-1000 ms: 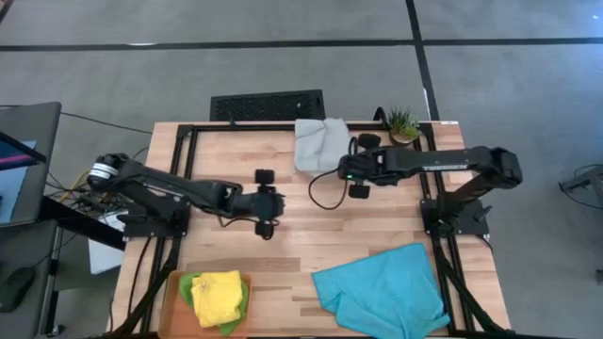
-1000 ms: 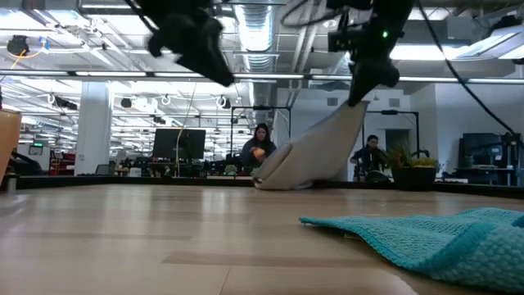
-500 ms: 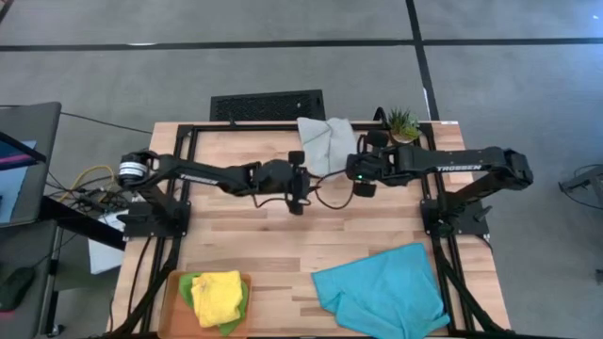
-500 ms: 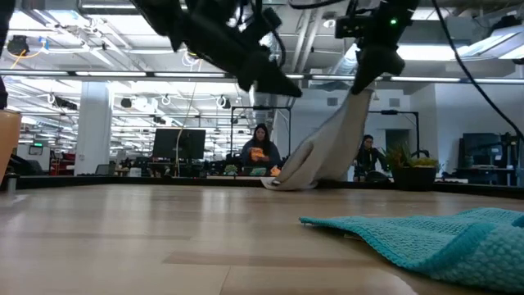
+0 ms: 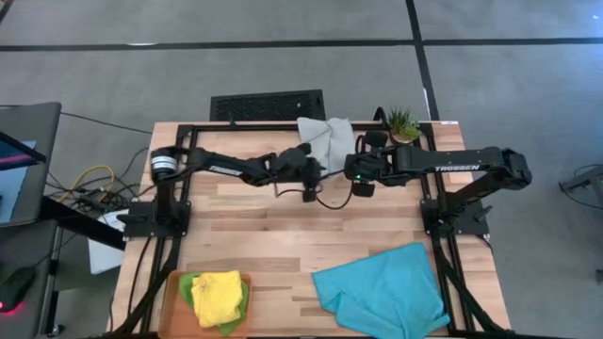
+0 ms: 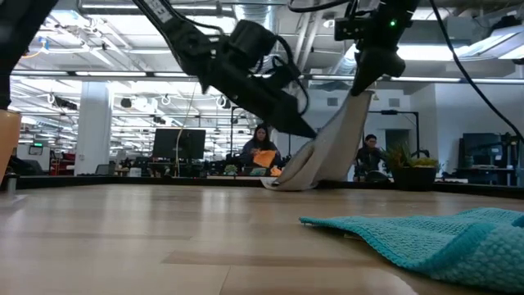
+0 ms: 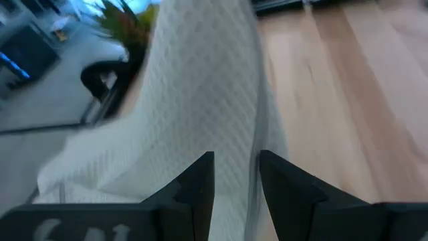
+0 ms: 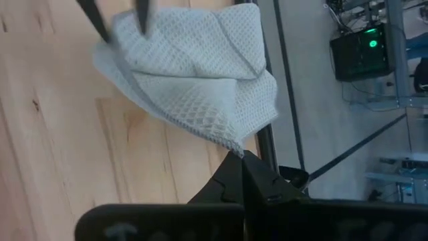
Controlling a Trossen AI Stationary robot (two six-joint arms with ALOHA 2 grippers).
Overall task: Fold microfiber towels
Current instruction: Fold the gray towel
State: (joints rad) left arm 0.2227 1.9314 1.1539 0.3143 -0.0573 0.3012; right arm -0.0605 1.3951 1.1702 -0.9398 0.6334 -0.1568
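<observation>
My right gripper [image 6: 364, 86] is shut on the light grey towel [image 5: 325, 137] and holds it up over the table's far middle. The towel's lower end [image 6: 285, 182] lies on the wood. My left gripper [image 6: 307, 131] is open and reaches in from the left. In the left wrist view its two fingers [image 7: 200, 184] stand on either side of the towel's hanging edge [image 7: 257, 127]; I cannot tell whether they touch it. The turquoise towel [image 5: 382, 287] lies crumpled at the near right. The yellow towel [image 5: 219, 297] lies on the green one [image 5: 191, 287] in the orange tray [image 5: 171, 299]. My right gripper pinches one corner of the grey towel [image 8: 234, 148] between its two shut fingers, which slant down from the right. The towel hangs below them in a slope toward the left, with its lower end bunched on the table.
A small potted plant [image 5: 403, 122] stands at the far right corner, close behind my right arm. A black grille [image 5: 267, 104] lies beyond the far edge. Bare wood [image 5: 273, 235] spans the table's middle. People sit in the room behind the table [image 6: 260, 147].
My left gripper has swept from the table's left-middle toward the right and far side, sinking and tipping its fingers downward, until it reached the hanging grey towel. Its fingers have stayed open. The towel has remained lifted by its corner.
</observation>
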